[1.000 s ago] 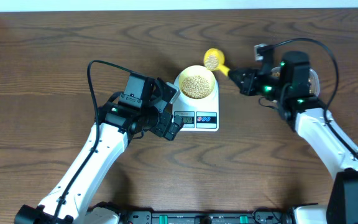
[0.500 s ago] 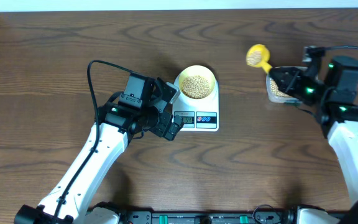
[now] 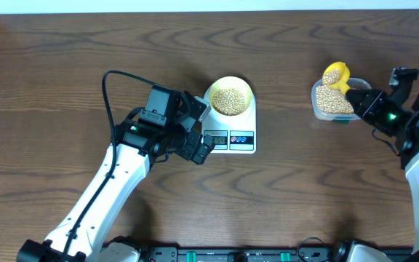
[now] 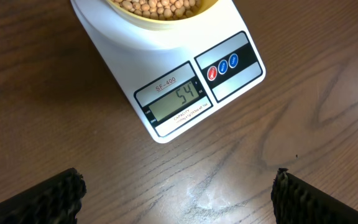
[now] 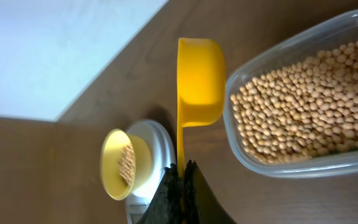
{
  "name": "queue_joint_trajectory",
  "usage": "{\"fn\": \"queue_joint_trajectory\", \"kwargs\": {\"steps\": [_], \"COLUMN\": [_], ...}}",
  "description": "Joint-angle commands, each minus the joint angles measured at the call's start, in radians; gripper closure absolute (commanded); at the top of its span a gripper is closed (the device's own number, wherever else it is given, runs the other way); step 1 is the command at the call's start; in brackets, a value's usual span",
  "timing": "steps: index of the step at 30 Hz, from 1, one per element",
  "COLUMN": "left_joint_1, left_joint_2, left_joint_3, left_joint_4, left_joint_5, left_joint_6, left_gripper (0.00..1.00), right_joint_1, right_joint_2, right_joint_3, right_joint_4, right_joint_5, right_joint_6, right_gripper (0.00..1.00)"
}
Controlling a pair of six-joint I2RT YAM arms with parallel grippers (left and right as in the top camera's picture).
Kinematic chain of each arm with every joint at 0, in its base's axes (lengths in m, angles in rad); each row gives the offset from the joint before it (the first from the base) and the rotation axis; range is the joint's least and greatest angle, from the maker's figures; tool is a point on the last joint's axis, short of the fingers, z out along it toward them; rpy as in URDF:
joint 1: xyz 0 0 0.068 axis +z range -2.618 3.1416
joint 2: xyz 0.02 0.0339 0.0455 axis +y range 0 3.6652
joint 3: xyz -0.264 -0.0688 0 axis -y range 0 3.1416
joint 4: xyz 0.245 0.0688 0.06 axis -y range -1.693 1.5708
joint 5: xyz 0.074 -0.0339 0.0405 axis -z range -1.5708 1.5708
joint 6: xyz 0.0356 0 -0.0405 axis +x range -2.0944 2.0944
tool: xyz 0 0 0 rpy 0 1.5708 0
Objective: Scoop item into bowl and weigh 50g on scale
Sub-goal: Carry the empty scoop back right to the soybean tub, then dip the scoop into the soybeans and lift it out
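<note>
The pale yellow bowl stands on the white scale and is partly filled with tan beans. In the left wrist view the scale has its display facing me, reading 54, just in front of the bowl's rim. My left gripper is open beside the scale's front left, with its fingers wide apart over bare wood. My right gripper is shut on the handle of a yellow scoop, which holds beans above the far edge of the clear tub.
The clear tub is well filled with beans and sits at the table's right. The scoop cup hangs by its handle. The table's far edge meets a white wall. Dark cables loop behind both arms.
My right arm has carried the scoop rightwards, away from the bowl and over to the tub. The left arm, bowl and scale have stayed put.
</note>
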Motion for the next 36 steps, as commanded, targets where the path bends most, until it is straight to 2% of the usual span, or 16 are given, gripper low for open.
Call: {"fn": "queue_joint_trajectory", "kwargs": {"steps": [1,5,10,17,18,27,32,36], "left_joint_1": [-0.001,-0.001,-0.001,-0.001,-0.001,-0.001,-0.001,-0.001], "left_joint_2": [0.004,0.004,0.004,0.004,0.004,0.004,0.004,0.004], "left_joint_3": [-0.007,-0.007,-0.007,-0.007,-0.007,-0.007,-0.007,-0.007], "left_joint_4": [0.001,0.001,0.001,0.001,0.001,0.001,0.001,0.001], "left_joint_5": [-0.006,-0.006,-0.006,-0.006,-0.006,-0.006,-0.006,-0.006], "left_joint_6": [0.013,0.013,0.013,0.013,0.013,0.013,0.013,0.013], "left_gripper": [0.02,0.02,0.02,0.02,0.02,0.02,0.02,0.02], "right_joint_1": [-0.004,0.001,0.001,0.016,0.031,0.141,0.219,0.251], "right_joint_2": [-0.013,-0.014,-0.014,-0.014,-0.014,-0.014,-0.014,-0.014], "right_joint_3": [0.001,0.001,0.001,0.001,0.001,0.001,0.001,0.001], "right_joint_4": [-0.036,-0.086,-0.081,-0.085,-0.084,-0.076,-0.041,-0.033], "right_joint_5": [0.046,0.17,0.228,0.326,0.386,0.597,0.814,0.831], "right_joint_6": [-0.177,-0.351,-0.4,-0.616,-0.659,-0.76,-0.78,-0.779], "right_gripper": [0.99,0.99,0.99,0.99,0.99,0.99,0.99,0.99]}}
